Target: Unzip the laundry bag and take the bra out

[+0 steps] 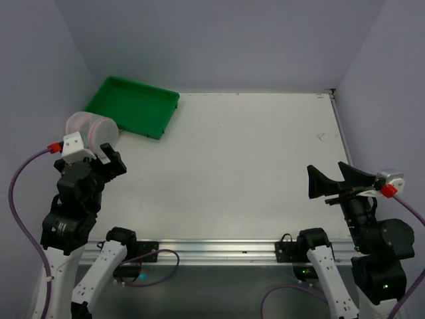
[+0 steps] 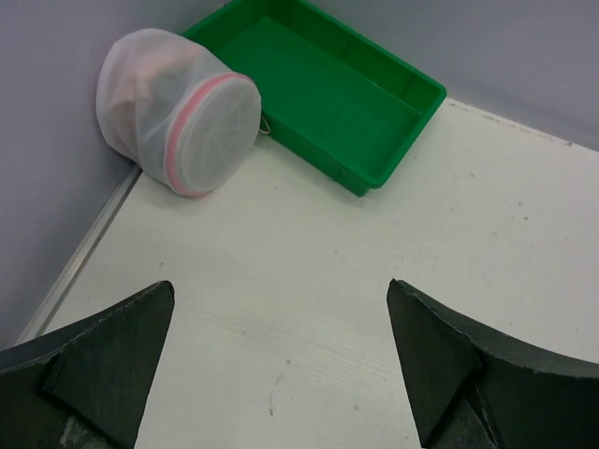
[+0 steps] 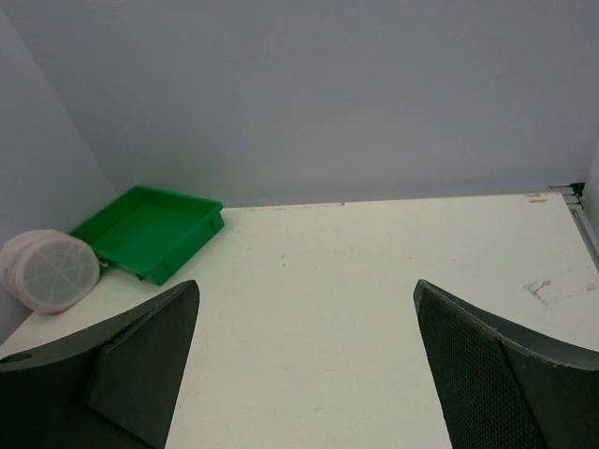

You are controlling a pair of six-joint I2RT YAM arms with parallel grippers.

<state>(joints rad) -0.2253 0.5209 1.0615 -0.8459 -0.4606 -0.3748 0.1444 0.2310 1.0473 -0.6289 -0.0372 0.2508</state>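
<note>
White table and pale purple walls are all around us. We begin with our left gripper. It is wide open and holds nothing. Its two dark fingers stand far apart, with bare table showing between them. It hangs above the left side of the table, near the front, and it points at the far left corner.

Out past it, in that corner, lies the laundry bag. The bag is on its side, close against the left wall. It is round and made of white see-through mesh. Its flat round face is turned toward our left gripper, and the pink zipper rim runs around that face. We see a soft pinkish shape through the mesh, but it is too blurry to name.

Just beside the bag, on its right, sits the green tray. We cannot tell if the two touch.

Our right gripper is wide open too and holds nothing. Its fingers are spread above the right side of the table, well apart from the bag.
</note>
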